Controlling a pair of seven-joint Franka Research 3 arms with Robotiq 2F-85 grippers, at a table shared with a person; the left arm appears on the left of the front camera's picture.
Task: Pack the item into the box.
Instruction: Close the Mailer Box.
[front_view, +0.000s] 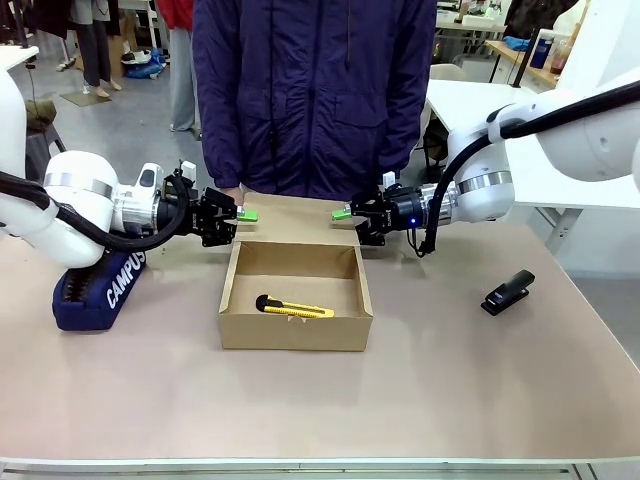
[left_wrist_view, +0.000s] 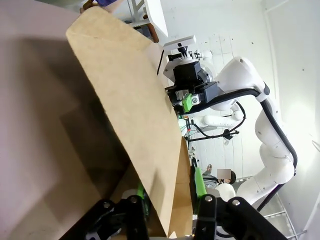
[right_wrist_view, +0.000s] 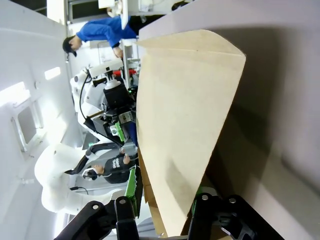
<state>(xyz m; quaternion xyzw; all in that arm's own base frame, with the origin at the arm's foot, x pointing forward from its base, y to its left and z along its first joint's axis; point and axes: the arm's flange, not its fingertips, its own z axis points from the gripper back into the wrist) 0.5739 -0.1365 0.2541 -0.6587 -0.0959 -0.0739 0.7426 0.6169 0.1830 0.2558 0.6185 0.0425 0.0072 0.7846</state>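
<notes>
While left claw (front_view: 243, 213) pinches flap (front_view: 295, 218), right claw (front_view: 343, 212) likewise

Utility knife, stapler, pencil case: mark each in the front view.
utility knife (front_view: 294, 310), front view, middle of the yellow body.
stapler (front_view: 508, 291), front view, black top arm.
pencil case (front_view: 92, 295), front view, navy side.

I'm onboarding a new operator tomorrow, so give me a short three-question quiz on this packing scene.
1. Where does the yellow utility knife lie?
2. True or false: the black stapler lies on the table, outside the box.
3. What do the left gripper and the right gripper both grip? A the flap lid; B the stapler; C the knife.
Key: 1 inside the box, on its floor; 2 true; 3 A.
</notes>
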